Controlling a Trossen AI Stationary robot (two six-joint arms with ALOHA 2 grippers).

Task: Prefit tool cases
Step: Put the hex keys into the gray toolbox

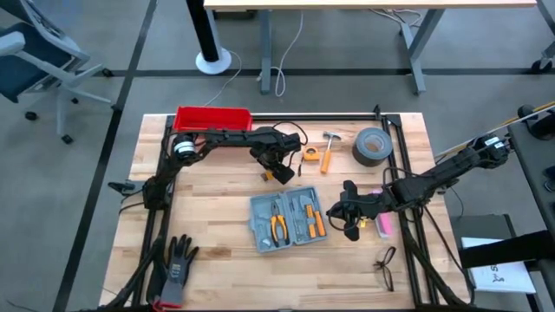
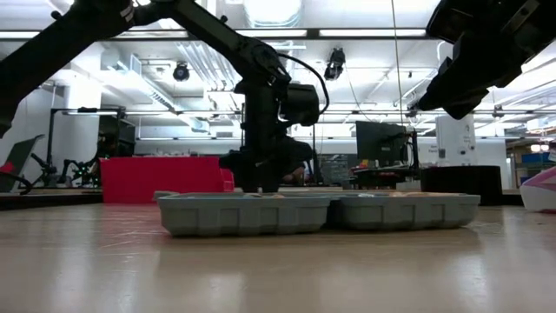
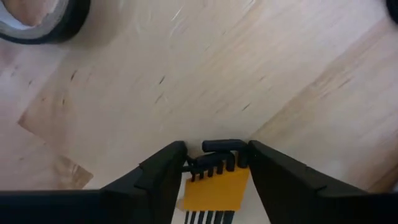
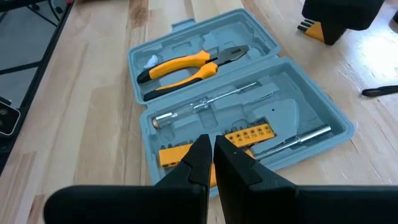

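Left wrist view shows the left gripper (image 3: 214,171) with its fingers set on either side of a yellow hex-key holder (image 3: 214,190) lying on the wooden table (image 3: 249,74). The fingers flank the holder closely, but contact is not clear, so a grasp cannot be confirmed. A roll of duct tape (image 3: 37,22) lies well apart from the holder.

In the high view, the left gripper (image 1: 279,165) sits just beyond the far edge of the tool case (image 1: 288,219), which lies open and flat near the table centre. A pair of pliers (image 1: 278,227) occupies one half of the case; yellow bit strips (image 4: 249,134) and a screwdriver (image 4: 205,104) occupy the other. A hammer (image 1: 329,152) and the tape roll lie past the case, and the red bin (image 1: 212,118) stands farther off, at the far table edge.

The right gripper (image 4: 210,163) is clenched and empty, hovering over the right edge of the case.

Risks, as judged from this position:
- The holder is flanked near one end; an off-centre hold may let it pivot or slip on lifting.
- The protruding hex keys may catch on the moulded slot edge during insertion.
- The right gripper is close to the case and may obstruct the approach or nudge the case.
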